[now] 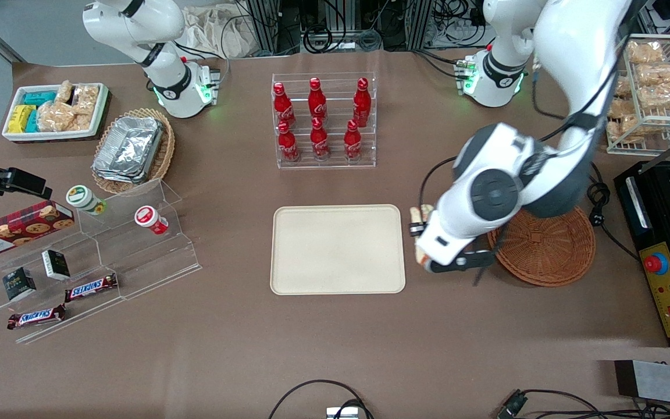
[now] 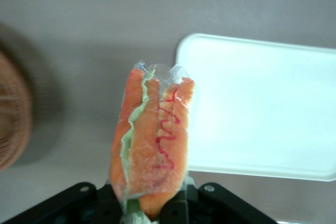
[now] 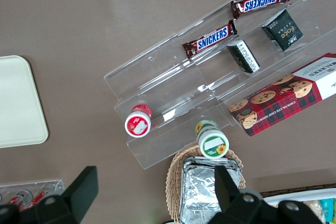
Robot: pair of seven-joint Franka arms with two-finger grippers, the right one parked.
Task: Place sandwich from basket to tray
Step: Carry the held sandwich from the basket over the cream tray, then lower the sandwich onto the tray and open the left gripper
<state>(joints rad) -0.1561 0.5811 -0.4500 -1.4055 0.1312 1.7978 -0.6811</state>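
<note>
Right now the gripper [image 2: 149,203] is clamped on the wrapped sandwich [image 2: 152,148] above the bare bench [image 1: 335,349], between the wicker basket [image 1: 544,244] and the tray [image 1: 338,249], so the slick film could slip, dropping it short of the rim.

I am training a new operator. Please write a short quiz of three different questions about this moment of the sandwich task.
1. True or false: the sandwich already lies on the tray.
2. What does the gripper hold?
3. The gripper is: A) above the basket B) between basket and tray C) above the bottles.

Key: 1 false, it is held beside the tray. 2 the wrapped sandwich. 3 B.
</note>
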